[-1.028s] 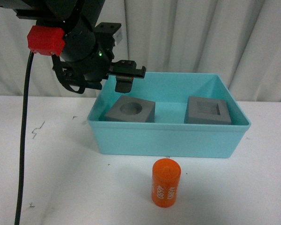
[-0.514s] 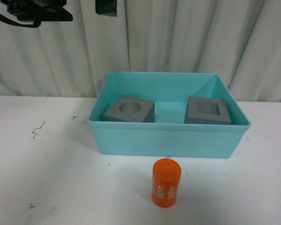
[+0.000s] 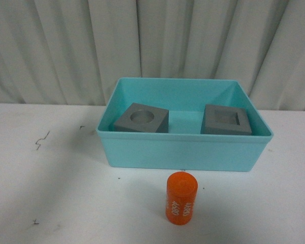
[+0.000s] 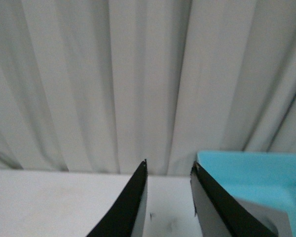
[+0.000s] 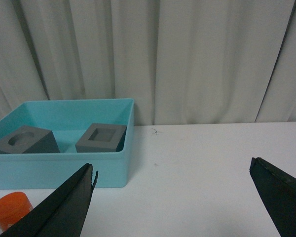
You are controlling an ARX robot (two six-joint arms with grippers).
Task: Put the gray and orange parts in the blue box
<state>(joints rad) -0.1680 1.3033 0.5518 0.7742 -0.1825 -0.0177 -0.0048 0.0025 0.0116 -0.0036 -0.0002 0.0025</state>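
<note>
Gaping wide, right gripper (image 5: 172, 164) empty; left gripper (image 4: 169, 164) narrowly parted, empty.

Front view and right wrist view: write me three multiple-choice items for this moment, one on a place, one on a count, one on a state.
1. Relative to the blue box, where does the orange cylinder stand?
A. inside it
B. on the table in front of it
C. behind it

2. How many gray cubes lie in the box?
A. one
B. three
C. two

3. How do the jaws of the right gripper stand?
A. wide apart, empty
B. shut on the cylinder
C. shut on a cube

Answers:
1 B: the cylinder stands upright on the white table before the box's front wall.
2 C: one cube has a round recess, the other a square recess.
3 A: the right wrist view shows only table and curtain between them.
</note>
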